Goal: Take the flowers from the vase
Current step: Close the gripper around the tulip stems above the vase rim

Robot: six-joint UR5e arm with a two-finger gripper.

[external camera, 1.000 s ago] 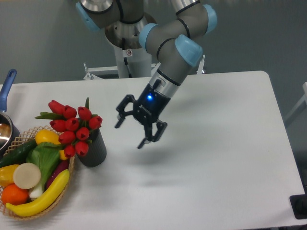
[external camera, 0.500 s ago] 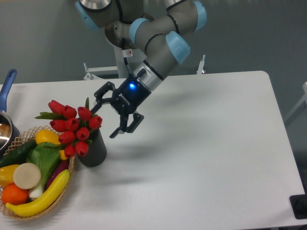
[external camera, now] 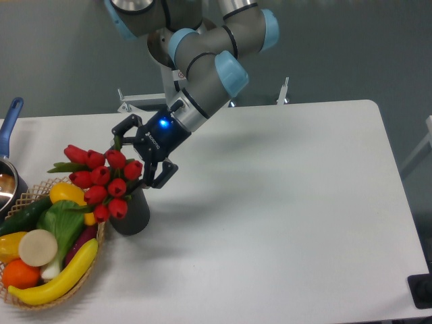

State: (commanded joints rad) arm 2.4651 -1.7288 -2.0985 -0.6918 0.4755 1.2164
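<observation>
Since the frame half a second back, the gripper point(external camera: 142, 156) has travelled left across the desk and now sits right against the flowers point(external camera: 101, 179); a second back it hung well out over the bare middle of the desk. The bunch itself looks nudged slightly left.

Flowers: red buds fanned toward the left, stems down in the vase point(external camera: 131, 210), which stands upright near the desk's left edge, closer to the front than the back. Still in the vase, not lifted.

Gripper: jaws spread wide, nothing held. One finger shows behind the top right buds, the other just right of the bunch above the vase mouth. Whether either finger touches a bud cannot be told from this view.

Step in hand, as judged: final approach to the grasp. Next move calls for bringing the fingers around the stems or the bunch's neck, closing, then pulling up along the vase axis so the vase does not tip or drag.

Around: wicker basket point(external camera: 94, 253) of toy vegetables touching or just beside the vase on its left, so little room on that side. Pot point(external camera: 8, 177) with blue handle at the far left edge. Right of the vase the desk point(external camera: 304, 223) is open.
</observation>
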